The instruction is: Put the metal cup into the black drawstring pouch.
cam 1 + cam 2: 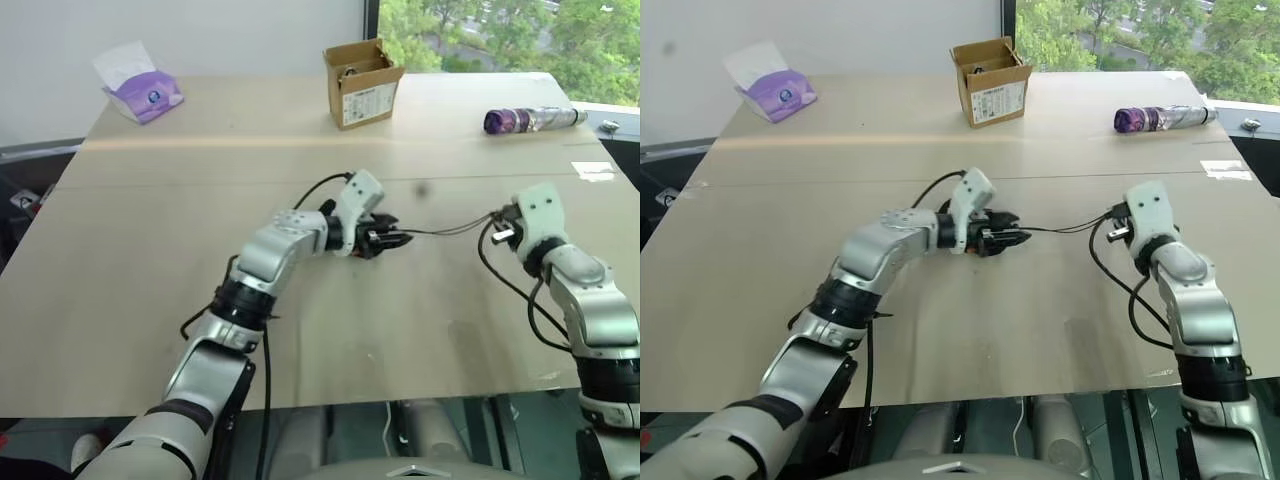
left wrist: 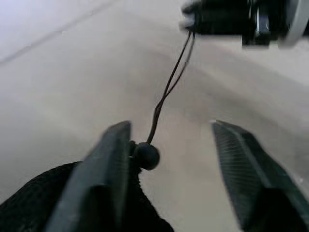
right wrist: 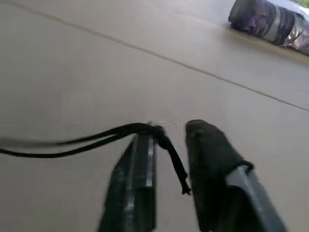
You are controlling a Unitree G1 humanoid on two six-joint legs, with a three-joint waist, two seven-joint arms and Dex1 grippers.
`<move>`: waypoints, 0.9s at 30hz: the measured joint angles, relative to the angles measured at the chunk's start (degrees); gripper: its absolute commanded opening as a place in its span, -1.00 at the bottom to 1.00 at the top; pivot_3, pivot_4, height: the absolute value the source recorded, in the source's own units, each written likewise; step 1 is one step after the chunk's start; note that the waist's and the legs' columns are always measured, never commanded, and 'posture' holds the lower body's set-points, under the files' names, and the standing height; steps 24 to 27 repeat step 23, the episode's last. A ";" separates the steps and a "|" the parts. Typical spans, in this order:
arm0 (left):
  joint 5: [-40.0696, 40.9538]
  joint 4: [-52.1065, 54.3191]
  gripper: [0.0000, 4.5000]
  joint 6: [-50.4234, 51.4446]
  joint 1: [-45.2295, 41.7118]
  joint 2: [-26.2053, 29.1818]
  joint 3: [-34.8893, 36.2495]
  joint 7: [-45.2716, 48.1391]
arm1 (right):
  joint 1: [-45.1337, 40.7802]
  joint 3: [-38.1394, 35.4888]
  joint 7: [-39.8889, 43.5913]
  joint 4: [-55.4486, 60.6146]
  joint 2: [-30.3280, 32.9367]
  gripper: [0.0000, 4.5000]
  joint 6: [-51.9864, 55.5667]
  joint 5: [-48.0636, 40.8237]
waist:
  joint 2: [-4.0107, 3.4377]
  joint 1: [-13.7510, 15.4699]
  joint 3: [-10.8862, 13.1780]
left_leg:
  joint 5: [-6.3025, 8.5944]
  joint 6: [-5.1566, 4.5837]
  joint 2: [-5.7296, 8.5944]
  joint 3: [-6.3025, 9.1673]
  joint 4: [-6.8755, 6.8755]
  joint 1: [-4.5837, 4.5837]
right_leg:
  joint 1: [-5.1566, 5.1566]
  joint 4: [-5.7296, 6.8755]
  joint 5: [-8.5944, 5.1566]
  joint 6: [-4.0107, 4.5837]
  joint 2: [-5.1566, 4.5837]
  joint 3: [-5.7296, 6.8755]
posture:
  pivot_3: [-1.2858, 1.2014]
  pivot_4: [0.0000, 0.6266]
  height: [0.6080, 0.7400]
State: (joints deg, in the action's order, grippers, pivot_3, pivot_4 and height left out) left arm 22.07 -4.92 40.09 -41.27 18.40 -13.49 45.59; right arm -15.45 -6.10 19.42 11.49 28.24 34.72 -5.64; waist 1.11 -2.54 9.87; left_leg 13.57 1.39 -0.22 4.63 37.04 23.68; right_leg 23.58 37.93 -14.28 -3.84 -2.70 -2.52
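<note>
In the left eye view, the left gripper (image 1: 392,240) is seen at the centre of the frame, above the table (image 1: 130,250). Black fabric of the black drawstring pouch (image 1: 372,243) is seen at its fingers. A thin cord (image 1: 450,229) runs from there to the right gripper (image 1: 497,222) at the right. A cardboard box (image 1: 362,82) with a white label, too small to be read, stands at the upper middle. A purple tissue pack (image 1: 143,90) lies at the upper left and a rolled purple-and-silver bundle (image 1: 530,120) at the upper right.

In the left wrist view, the fingers (image 2: 108,164) are spread apart; the pouch lies against one of them at the lower left, with a cord bead (image 2: 145,155).

In the right wrist view, the jaws are slightly parted, and the knotted cord end (image 3: 164,141) hangs loose between them.
</note>
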 measured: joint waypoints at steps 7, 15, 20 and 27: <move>9.71 18.98 1.00 5.74 10.06 1.29 18.32 -8.79 | 16.76 -6.21 9.63 14.95 2.44 0.98 -2.54 -9.15 | 0.02 0.64 -0.01 | 0.03 -0.04 0.01 0.15 0.13 -0.13 | -0.27 -0.03 -0.01 -0.02 -0.05 0.14 | 0.03 -0.52 1.00; 8.49 31.64 1.00 -0.78 38.60 6.23 29.93 -12.79 | 33.40 -14.54 21.18 20.64 1.30 0.98 -15.57 -18.07 | 0.10 0.83 0.00 | 0.09 -0.10 -0.05 0.00 -0.22 -1.11 | -1.13 -0.24 -0.05 -0.01 -0.05 0.06 | 0.03 -0.52 1.00; 9.38 36.64 1.00 -5.87 51.21 7.13 36.33 -11.57 | 39.45 -17.38 21.49 19.09 0.50 0.98 -23.14 -16.37 | 0.17 1.83 -0.05 | 0.10 -0.09 -0.10 -0.10 -0.17 -1.27 | -1.28 -0.30 -0.20 0.22 -0.05 0.02 | 0.03 -0.52 1.00; 10.12 38.59 1.00 -6.85 56.85 6.98 38.89 -12.06 | 42.54 -18.51 21.11 17.12 -0.08 0.98 -27.29 -14.51 | 0.23 2.02 -0.09 | 0.10 -0.09 -0.12 -0.10 -0.16 -1.31 | -1.35 -0.36 -0.26 0.15 -0.06 0.04 | 0.03 -0.52 1.00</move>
